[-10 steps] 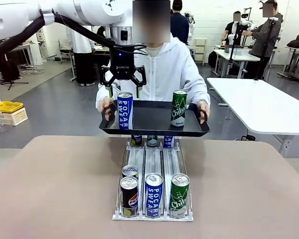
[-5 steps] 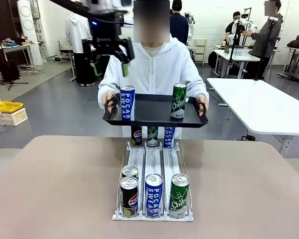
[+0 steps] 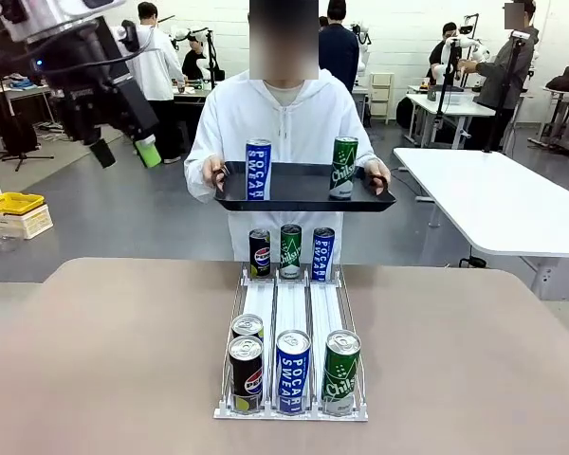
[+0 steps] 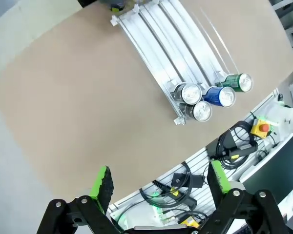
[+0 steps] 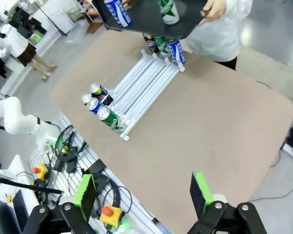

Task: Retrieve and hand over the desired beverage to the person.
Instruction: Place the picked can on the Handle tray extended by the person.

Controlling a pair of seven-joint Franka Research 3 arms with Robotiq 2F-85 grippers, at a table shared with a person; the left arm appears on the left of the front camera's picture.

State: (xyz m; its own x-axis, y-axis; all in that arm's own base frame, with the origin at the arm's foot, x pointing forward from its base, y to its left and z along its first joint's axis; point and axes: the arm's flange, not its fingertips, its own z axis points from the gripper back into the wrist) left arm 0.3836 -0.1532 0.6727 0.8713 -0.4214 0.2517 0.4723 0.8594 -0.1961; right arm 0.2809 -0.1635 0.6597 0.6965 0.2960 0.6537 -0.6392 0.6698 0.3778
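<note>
**Left gripper raised and empty; two cans on the person's tray**

- Left gripper (image 3: 121, 152): high at the table's left, fingers apart, holding nothing. In its wrist view the green pads (image 4: 102, 181) frame the table edge and cables.
- Right gripper (image 5: 142, 194): fingers apart, nothing between them, well above the table.
- Person (image 3: 284, 123): at the far side, holding a flat black tray (image 3: 303, 198) level.
- On the tray: blue Pocari Sweat can (image 3: 258, 171) and green Chilsung can (image 3: 342, 168), both upright, well apart.
- Can rack (image 3: 292, 327): three lanes, cans at both ends.
- Step in hand, as judged: delivery looks made. Keep the arm clear of the tray edge while moving away.
- Unclear: which drink was wanted; rack's far end cut off in the left wrist view.
</note>
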